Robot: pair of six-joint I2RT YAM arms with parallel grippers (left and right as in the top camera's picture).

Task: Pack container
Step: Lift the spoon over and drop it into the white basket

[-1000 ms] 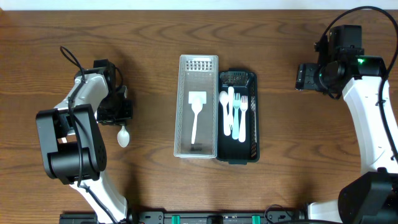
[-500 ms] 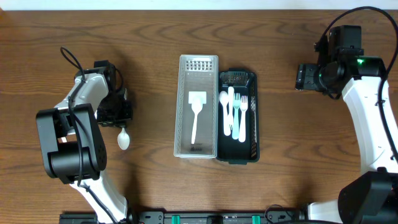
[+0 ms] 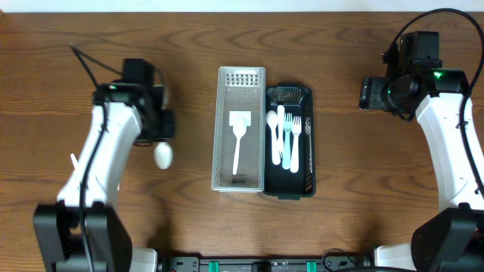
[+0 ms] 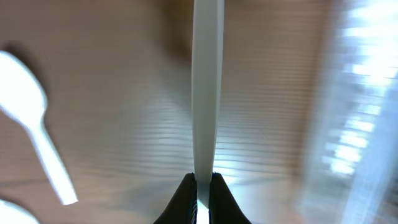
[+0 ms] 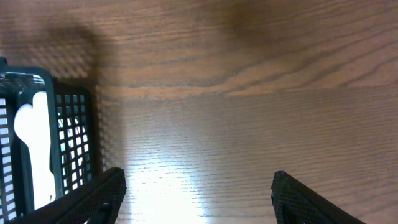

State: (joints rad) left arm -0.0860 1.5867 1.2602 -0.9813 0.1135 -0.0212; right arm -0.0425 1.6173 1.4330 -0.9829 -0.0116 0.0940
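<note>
My left gripper [image 3: 156, 128] is shut on the handle of a white spoon [image 3: 162, 156], whose bowl hangs below it left of the containers. In the blurred left wrist view, the spoon handle [image 4: 206, 87] runs straight up from the closed jaws of the left gripper [image 4: 201, 182]. A clear tray [image 3: 221, 128] holds a white spoon [image 3: 239, 132]. A black basket [image 3: 310, 151] beside it holds white and blue cutlery [image 3: 284, 136]. My right gripper [image 3: 368, 94] stands open over bare wood right of the basket, and nothing lies between the jaws of the right gripper [image 5: 199, 193].
Another white spoon [image 4: 28, 106] lies on the table at the left of the left wrist view. The clear tray [image 4: 354, 112] shows as a blur on its right. The black basket's corner [image 5: 74, 124] is at the left of the right wrist view.
The left arm has swung right, toward the containers, carrying the white spoon with it. The right arm has not moved.
</note>
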